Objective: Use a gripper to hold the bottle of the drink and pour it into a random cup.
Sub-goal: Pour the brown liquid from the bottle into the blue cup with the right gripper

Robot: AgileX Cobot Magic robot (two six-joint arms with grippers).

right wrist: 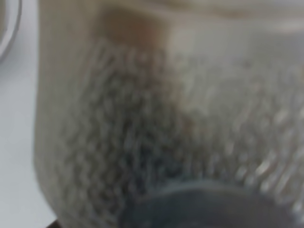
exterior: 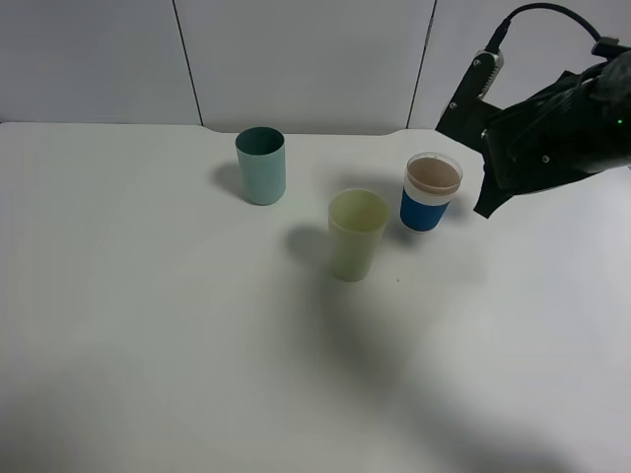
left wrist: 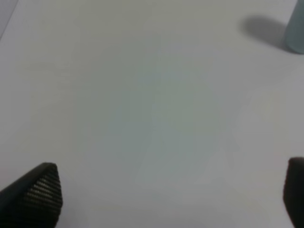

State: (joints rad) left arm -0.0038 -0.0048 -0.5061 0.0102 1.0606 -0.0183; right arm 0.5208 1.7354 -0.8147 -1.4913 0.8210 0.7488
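Note:
The cup (exterior: 426, 209), white with a blue band, stands at the back right and holds brownish liquid. My right gripper (exterior: 498, 163) hangs tilted just right of it, above the table. The bottle of the drink (right wrist: 161, 123) fills the right wrist view as a blurred translucent wall with a reddish patch, held close in the jaws; in the exterior view the arm hides it. My left gripper (left wrist: 166, 194) is open and empty over bare table, its dark fingertips (left wrist: 40, 190) wide apart. It does not show in the exterior view.
A plain teal tumbler (exterior: 261, 166) stands at the back centre and also shows in the left wrist view (left wrist: 295, 28). A pale yellow-green tumbler (exterior: 356, 235) stands in front and left of the cup. The white table (exterior: 148, 325) stretches to the front and left.

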